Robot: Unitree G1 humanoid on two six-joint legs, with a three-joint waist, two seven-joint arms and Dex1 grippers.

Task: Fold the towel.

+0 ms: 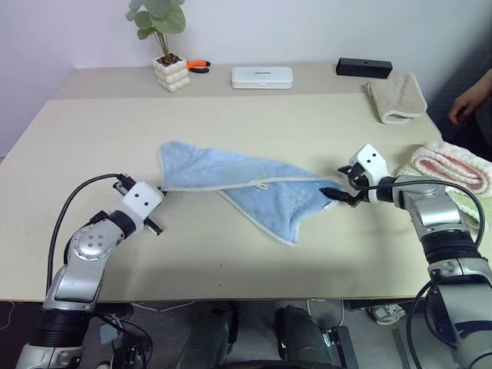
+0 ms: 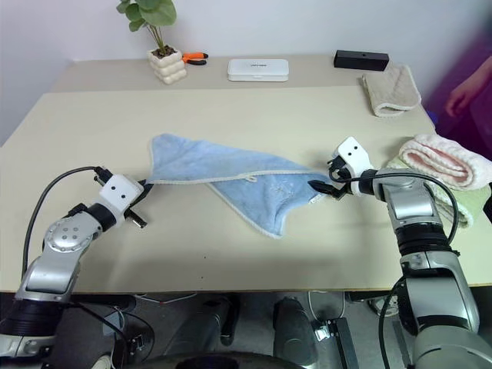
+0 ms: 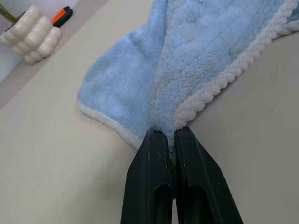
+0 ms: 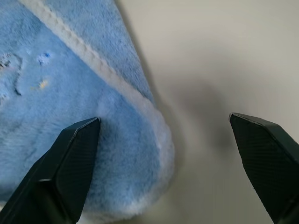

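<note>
Left wrist view: left fingers [image 3: 171, 140] pinch the towel [image 3: 196, 56] corner; right wrist view: right fingers [image 4: 163, 135] are spread wide over its other end on the counter [image 1: 231, 254].

towel [image 1: 254, 188]: we see soft light blue terry cloth, fluffy pile, with a pale nubbly stitched edge.
table [image 1: 231, 261]: smooth matt beige top.
left gripper [image 3: 172, 140]: matt black fingers that look like plastic.
right gripper [image 4: 163, 158]: black fingers [image 4: 70, 158] with a finely textured face.
folded towels [image 1: 450, 165] at the right edge: plush pink and pale green cloth.
plant pot [image 1: 171, 73] at the far edge: we see glossy white ceramic.
</note>
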